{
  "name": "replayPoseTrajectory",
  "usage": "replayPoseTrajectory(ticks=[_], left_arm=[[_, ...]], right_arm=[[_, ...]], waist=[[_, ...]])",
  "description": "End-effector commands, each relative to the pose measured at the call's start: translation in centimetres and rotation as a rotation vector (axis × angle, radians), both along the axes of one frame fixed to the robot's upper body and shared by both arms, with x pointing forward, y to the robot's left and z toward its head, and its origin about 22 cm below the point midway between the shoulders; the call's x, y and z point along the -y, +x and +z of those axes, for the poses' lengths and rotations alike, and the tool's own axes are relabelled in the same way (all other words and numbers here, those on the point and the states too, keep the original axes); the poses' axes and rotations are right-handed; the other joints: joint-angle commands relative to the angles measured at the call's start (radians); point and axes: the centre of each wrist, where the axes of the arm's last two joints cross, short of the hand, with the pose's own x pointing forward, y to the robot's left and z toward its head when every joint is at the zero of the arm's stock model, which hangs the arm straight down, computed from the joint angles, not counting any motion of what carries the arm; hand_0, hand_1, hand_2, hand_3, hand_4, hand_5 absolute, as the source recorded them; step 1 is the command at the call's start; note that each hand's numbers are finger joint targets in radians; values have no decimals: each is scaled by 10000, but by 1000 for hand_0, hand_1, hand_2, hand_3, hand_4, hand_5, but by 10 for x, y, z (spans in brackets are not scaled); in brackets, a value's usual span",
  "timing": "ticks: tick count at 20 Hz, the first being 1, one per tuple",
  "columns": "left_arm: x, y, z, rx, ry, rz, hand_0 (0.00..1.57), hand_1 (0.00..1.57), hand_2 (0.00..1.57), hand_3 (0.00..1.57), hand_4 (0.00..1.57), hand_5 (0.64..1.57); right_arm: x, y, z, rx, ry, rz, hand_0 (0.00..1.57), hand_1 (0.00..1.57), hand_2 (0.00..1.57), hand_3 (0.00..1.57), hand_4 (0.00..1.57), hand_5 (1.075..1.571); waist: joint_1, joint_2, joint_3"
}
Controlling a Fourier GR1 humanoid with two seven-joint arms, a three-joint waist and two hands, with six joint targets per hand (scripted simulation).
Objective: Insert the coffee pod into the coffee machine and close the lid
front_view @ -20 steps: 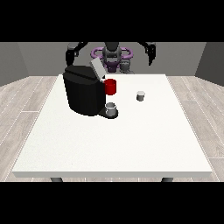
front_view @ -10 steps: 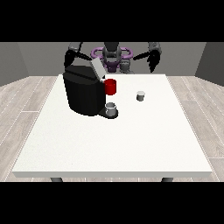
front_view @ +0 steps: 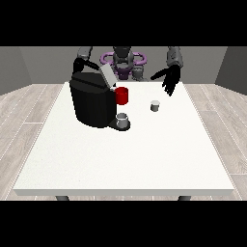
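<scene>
Black fingers are spread and empty on the hand at the view's right (front_view: 168, 78), now lowered and extended above the table's far edge, behind the grey coffee pod (front_view: 155, 105). The pod is set beside the black coffee machine (front_view: 94, 101), whose lid (front_view: 108, 76) is raised; the hand at the view's left (front_view: 78, 64) is held behind the machine, fingers indiscernible. All is borne on a white table (front_view: 125, 154) over a grey plank floor (front_view: 29, 103).

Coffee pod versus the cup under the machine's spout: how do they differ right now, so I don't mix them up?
The coffee pod stands alone on bare table, right of the coffee machine in this view; the cup sits on the machine's base. The pod looks smaller than the cup. The pod lies nearer the hand at the view's right, which hovers open above the table beyond it; the cup is nearer the camera. Both are small, greyish and upright.
</scene>
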Motion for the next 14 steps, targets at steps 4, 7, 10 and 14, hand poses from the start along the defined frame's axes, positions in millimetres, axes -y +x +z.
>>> replayPoseTrajectory(ticks=[4, 7, 10, 14], left_arm=[[-13, 24, -2, -296, 1055, 232, 0, 0, 0, 0, 0, 1571], [-28, 24, -11, -830, 1242, -35, 0, 0, 0, 0, 0, 1571], [8, 42, 2, -533, 2197, 69, 0, 0, 0, 0, 0, 1571], [10, 44, -19, -95, 2562, 230, 261, 261, 589, 247, 0, 1571]], right_arm=[[-11, 10, 10, 441, -229, 284, 0, 0, 0, 0, 0, 1571], [-21, 8, 4, -46, 66, 256, 0, 0, 0, 0, 0, 1571], [-29, 18, -4, -191, 372, 267, 0, 0, 0, 0, 0, 1571], [-10, 21, -8, -450, -34, 220, 0, 0, 0, 0, 0, 1571]], waist=[[-432, 1098, -3], [-112, 936, -3], [-26, 1085, 5], [-134, 926, -1]])
